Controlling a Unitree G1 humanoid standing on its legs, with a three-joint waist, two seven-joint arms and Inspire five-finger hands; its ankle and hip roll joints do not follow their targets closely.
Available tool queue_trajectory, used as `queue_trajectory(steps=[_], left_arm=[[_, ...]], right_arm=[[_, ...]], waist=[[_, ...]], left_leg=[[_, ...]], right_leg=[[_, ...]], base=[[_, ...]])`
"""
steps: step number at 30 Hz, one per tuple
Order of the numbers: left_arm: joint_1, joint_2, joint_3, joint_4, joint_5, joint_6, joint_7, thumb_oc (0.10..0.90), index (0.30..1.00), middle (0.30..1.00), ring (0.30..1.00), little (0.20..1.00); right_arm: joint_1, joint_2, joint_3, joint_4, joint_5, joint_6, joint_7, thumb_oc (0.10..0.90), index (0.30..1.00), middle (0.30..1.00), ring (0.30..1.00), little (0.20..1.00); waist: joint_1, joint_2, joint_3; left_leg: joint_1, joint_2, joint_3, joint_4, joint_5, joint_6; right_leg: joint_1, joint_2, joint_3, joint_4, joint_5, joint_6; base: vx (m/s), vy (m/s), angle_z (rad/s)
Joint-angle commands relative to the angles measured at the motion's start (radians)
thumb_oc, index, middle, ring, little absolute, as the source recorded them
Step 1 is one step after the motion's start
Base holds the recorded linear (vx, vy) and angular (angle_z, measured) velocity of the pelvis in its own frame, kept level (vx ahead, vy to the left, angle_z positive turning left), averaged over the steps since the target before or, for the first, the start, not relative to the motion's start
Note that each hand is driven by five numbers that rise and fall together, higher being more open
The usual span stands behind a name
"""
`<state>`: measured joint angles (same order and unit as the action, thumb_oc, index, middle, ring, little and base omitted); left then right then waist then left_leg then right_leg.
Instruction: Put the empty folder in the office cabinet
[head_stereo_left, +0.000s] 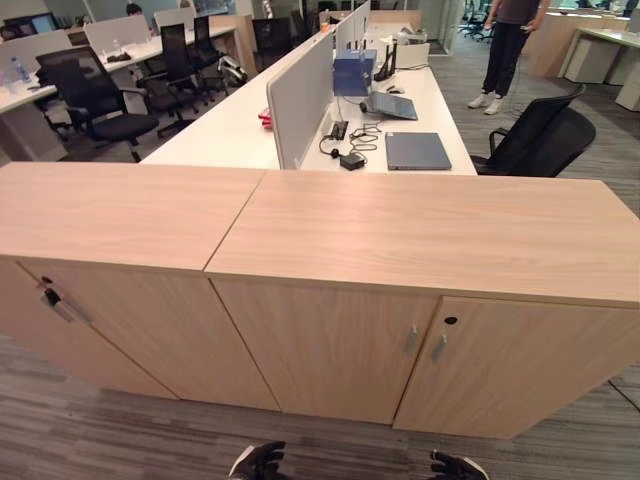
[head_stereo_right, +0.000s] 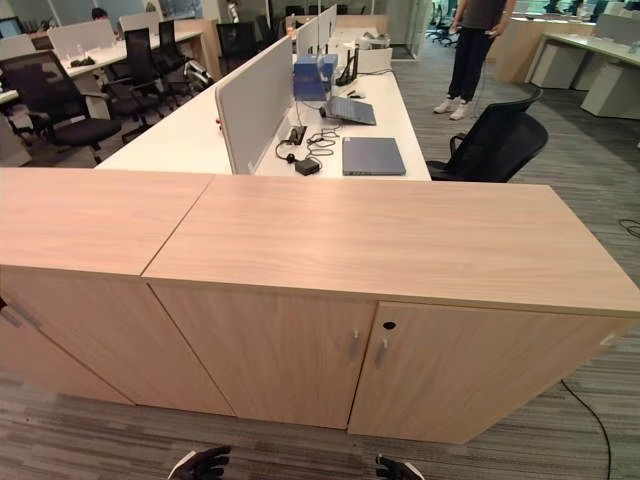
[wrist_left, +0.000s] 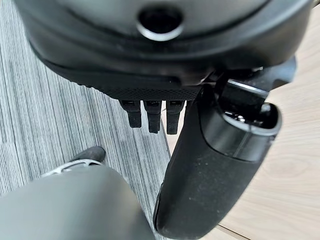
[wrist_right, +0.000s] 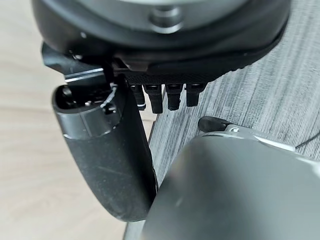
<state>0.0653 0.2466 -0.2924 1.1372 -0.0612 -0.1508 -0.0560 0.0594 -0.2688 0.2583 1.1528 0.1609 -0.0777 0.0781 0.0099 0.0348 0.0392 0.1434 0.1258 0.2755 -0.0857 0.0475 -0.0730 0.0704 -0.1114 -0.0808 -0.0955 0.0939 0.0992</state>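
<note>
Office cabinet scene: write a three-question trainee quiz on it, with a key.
1. True or false: the doors of the office cabinet stand open.
2. What does the left hand hold? A) nothing B) a folder C) a door handle
3. Fill in: the black chair stands on the ___ side of the white desk.

Key: 1 false; 2 A; 3 right.

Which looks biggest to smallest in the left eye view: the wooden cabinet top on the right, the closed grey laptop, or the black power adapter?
1. Light wooden cabinet top on the right
2. Closed grey laptop
3. Small black power adapter

The cabinet sits nearest the camera, which exaggerates its lead.
</note>
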Motion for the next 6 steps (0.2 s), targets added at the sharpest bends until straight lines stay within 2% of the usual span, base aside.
queue_trajectory(steps=[1,6], left_arm=[[-0.095,0.02,-0.003,0.03,0.009,-0.036,-0.007,0.8,0.9,0.9,0.9,0.9],[-0.087,0.015,-0.012,0.034,0.018,-0.037,-0.011,0.8,0.9,0.9,0.9,0.9]], right_arm=[[-0.055,-0.021,0.006,0.05,0.032,-0.017,-0.017,0.8,0.9,0.9,0.9,0.9],[-0.053,-0.029,-0.021,0.046,0.068,-0.022,-0.02,0.8,0.9,0.9,0.9,0.9]], waist=[[-0.006,-0.006,0.032],[-0.02,0.003,0.029]], left_leg=[[-0.002,0.01,0.024,-0.002,-0.015,-0.031],[0.007,0.021,0.034,-0.002,-0.01,-0.037]], right_leg=[[0.084,-0.054,-0.031,0.014,-0.133,0.086],[0.085,-0.044,-0.026,0.013,-0.136,0.08]], base=[[0.0,-0.025,-0.17],[-0.01,-0.046,-0.13]])
